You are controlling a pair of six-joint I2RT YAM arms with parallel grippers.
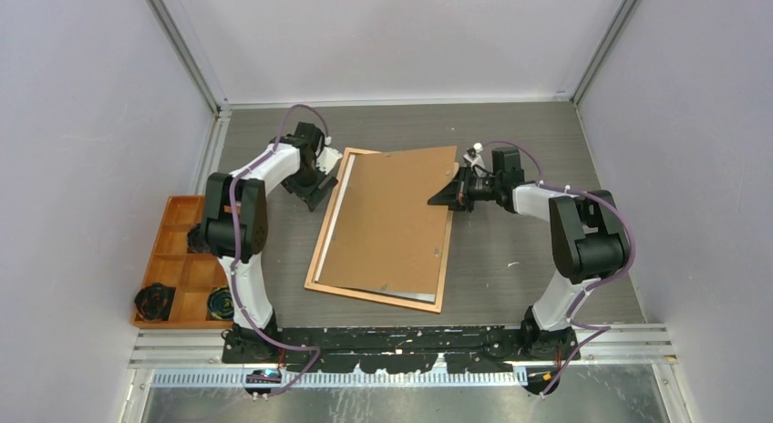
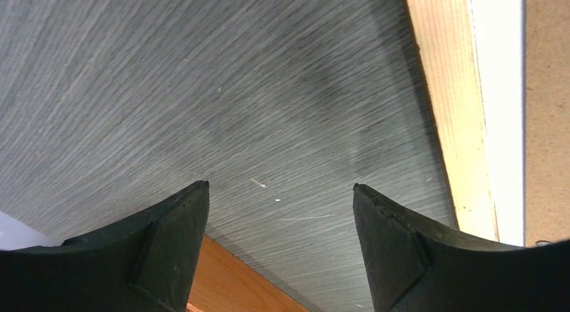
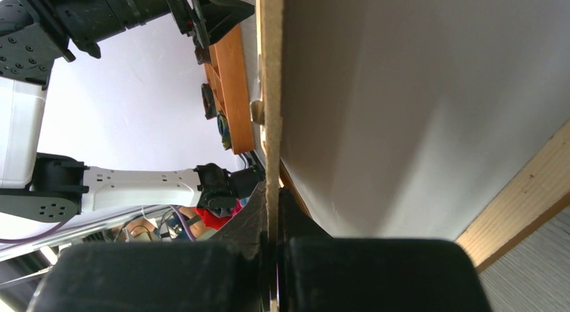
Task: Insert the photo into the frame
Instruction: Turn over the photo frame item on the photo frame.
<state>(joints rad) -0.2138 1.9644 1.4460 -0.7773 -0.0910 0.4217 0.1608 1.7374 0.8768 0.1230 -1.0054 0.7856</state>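
Shows the frame [image 1: 374, 297] lying back-up on the counter [image 1: 510, 250], the photo [image 2: 501, 90] showing its white back along the left rail. Shows the right hand [image 3: 273, 218] clamped on the skewed backing board [image 1: 392, 222], the left hand [image 2: 281, 191] spread empty beside that rail, a compartment tray [image 1: 173, 259] farther left.

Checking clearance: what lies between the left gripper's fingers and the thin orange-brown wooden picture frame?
Only bare grey table, shown in the left wrist view.
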